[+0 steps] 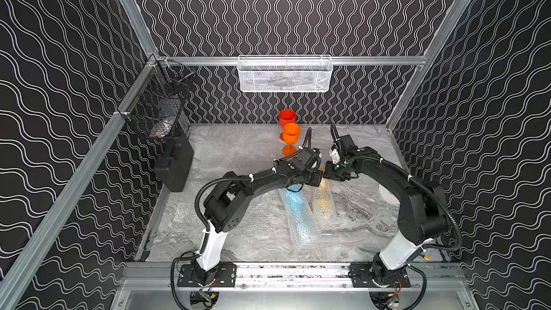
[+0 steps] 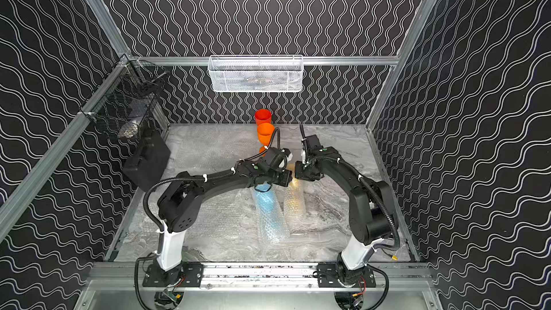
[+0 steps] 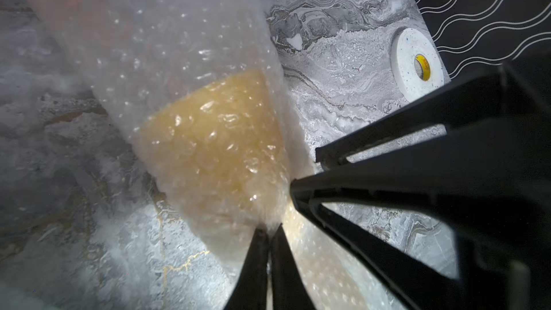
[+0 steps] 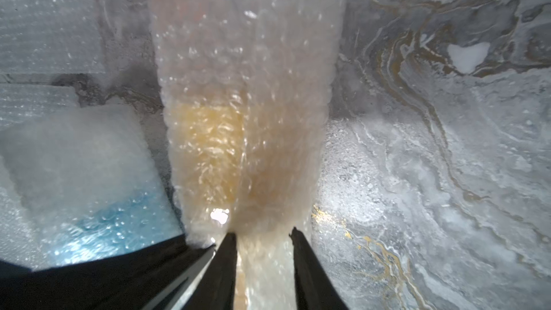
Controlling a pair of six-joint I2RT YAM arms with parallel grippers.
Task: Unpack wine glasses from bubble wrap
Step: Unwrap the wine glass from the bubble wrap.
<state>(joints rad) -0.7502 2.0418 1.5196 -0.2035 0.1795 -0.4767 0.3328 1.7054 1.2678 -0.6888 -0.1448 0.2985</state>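
Note:
A red wine glass and an orange one stand upright and bare at the back of the table. Two bubble wrap rolls lie mid-table, one showing light blue, one showing yellow. Both grippers meet at the yellow roll's far end. My left gripper is shut, pinching the wrap's edge. The right gripper has its jaws apart, astride the roll's end with wrap between them.
Flat bubble wrap sheets lie on the marble table at back left. A white tape roll sits by the right wall. A black case and black wire basket line the left wall; a white mesh basket hangs behind.

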